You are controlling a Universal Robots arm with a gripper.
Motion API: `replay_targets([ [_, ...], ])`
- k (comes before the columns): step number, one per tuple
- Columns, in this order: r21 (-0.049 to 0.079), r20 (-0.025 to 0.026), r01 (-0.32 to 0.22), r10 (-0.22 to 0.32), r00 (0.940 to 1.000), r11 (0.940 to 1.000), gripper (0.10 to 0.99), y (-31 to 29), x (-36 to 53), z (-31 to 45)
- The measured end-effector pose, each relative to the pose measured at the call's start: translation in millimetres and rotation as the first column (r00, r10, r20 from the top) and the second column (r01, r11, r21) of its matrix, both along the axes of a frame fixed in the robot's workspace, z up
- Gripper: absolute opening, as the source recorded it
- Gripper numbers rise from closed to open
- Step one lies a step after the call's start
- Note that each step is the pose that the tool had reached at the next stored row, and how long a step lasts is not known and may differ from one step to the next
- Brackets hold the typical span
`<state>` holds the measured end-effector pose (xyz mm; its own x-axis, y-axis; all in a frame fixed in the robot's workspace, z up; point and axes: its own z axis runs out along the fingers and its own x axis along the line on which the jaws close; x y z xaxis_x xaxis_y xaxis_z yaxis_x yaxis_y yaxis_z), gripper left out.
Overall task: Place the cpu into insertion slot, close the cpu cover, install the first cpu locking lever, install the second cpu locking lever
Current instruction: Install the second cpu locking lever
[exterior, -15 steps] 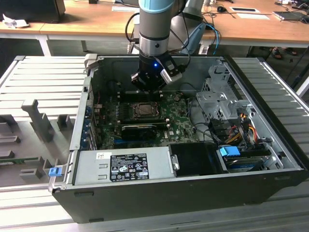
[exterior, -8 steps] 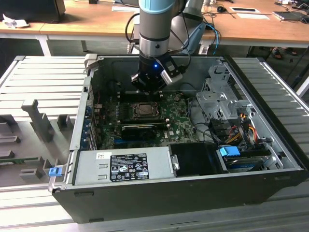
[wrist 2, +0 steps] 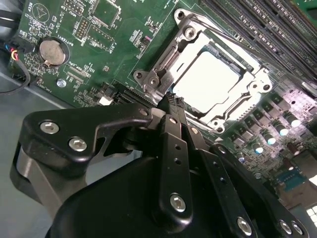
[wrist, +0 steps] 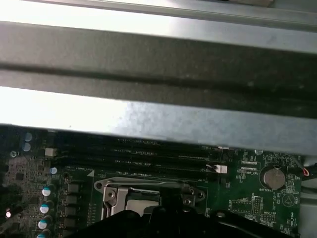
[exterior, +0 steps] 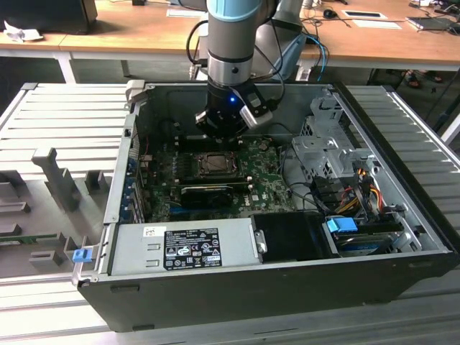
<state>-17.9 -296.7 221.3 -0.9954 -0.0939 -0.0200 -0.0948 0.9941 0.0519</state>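
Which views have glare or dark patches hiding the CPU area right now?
In the second wrist view the cpu top is blown out white inside the cpu cover, its surface unreadable. In the first wrist view a bright band on the case wall glares. In the exterior view the insertion slot sits dim under the arm.

Matt black plastic-looking gripper (wrist 2: 171, 99), bright bare-metal cpu cover (wrist 2: 163, 64) – glossy silver cpu (wrist 2: 208, 82) – green lacquered motherboard (wrist 2: 114, 44)
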Motion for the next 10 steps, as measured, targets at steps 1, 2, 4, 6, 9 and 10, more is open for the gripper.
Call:
replay_targets([
  [1,0.000,0.0000,0.000,0.000,1.0000,1.0000,0.106,-0.2,0.0,1.0],
  [2,0.000,0.0000,0.000,0.000,1.0000,1.0000,0.106,-0.2,0.0,3.2],
  [4,0.000,0.0001,0.000,0.000,1.0000,1.0000,0.106,-0.3,0.0,8.1],
  [6,0.000,0.0001,0.000,0.000,1.0000,1.0000,0.106,-0.2,0.0,11.3],
  [9,0.000,0.0000,0.000,0.000,1.0000,1.0000,0.106,-2.6,0.0,11.4],
  [10,0.000,0.0000,0.000,0.000,1.0000,1.0000,0.106,-3.5,0.0,11.4],
])
